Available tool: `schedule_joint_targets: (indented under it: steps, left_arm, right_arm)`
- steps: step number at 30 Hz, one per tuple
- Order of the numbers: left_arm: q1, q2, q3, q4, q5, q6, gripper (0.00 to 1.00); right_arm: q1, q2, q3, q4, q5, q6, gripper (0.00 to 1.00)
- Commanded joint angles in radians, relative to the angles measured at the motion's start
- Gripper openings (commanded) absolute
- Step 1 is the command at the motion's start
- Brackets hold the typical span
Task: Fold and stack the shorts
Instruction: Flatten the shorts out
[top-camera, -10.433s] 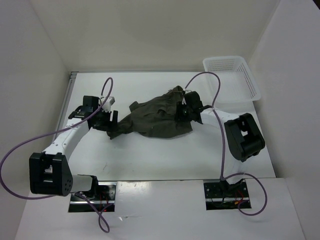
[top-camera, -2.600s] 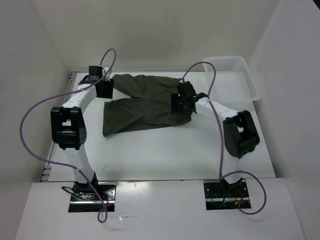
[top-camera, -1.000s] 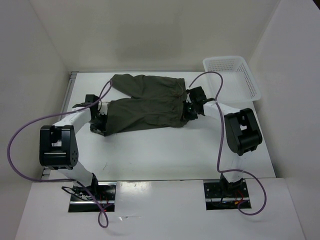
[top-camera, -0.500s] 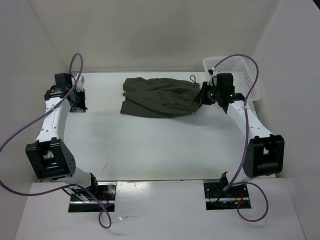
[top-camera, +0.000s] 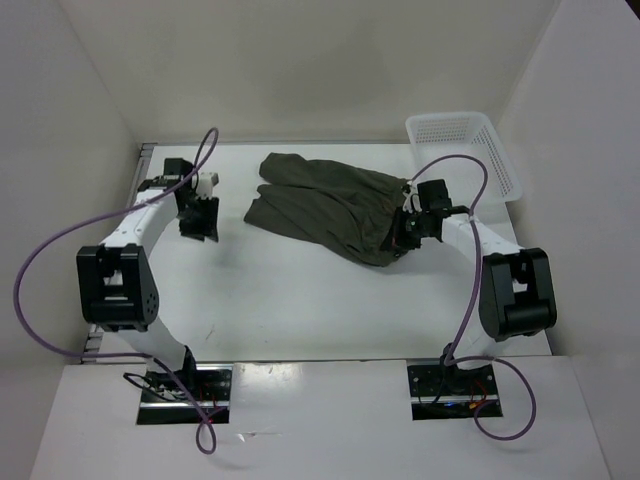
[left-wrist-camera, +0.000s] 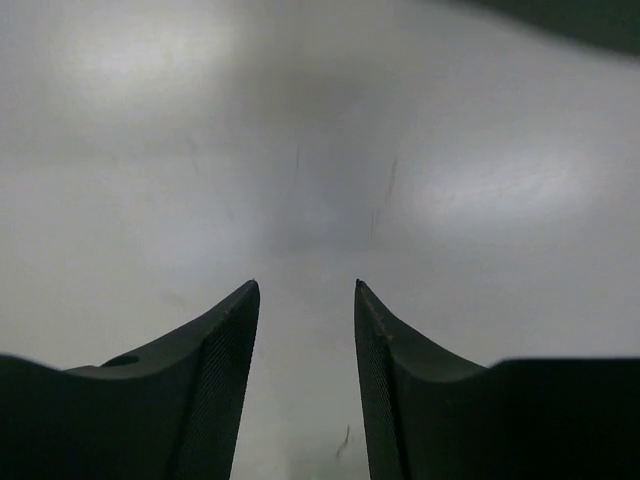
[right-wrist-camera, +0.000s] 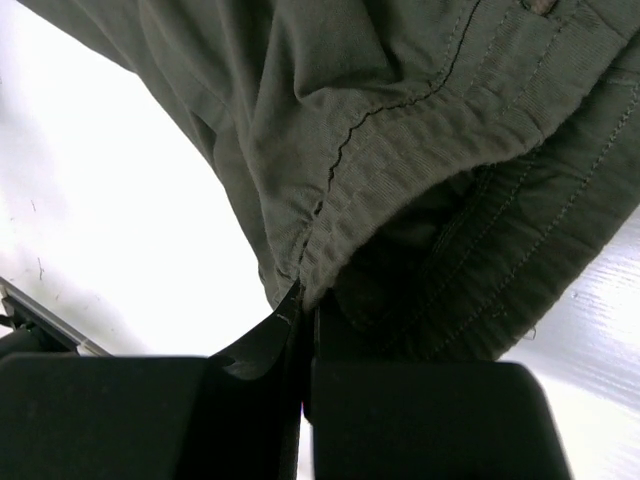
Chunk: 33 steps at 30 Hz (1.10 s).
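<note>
Top external shows the shorts (top-camera: 330, 205) lying ten-to-four; right gripper (top-camera: 404, 232) pinches their four o'clock end, left gripper (top-camera: 199, 225) gapes empty at nine.

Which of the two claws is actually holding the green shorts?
The right gripper, pinched shut on the waistband end of the shorts. The left gripper stands open over the bare table, touching no cloth.
</note>
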Motion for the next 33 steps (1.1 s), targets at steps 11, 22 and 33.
schedule_joint_targets:
  steps: [11, 22, 33]
  left_arm:
    - [-0.162, 0.564, 0.659, 0.309, 0.2, 0.002, 0.63]
    - [-0.194, 0.701, 0.741, 0.332, 0.146, 0.002, 0.66]
    - [-0.214, 0.684, 0.688, 0.356, 0.066, 0.002, 0.65]
  right_arm:
    - [0.006, -0.007, 0.005, 0.064, 0.01, 0.003, 0.0]
    - [0.006, -0.101, -0.057, 0.055, 0.037, 0.012, 0.0]
    - [0.006, -0.153, -0.087, 0.055, 0.051, 0.023, 0.0]
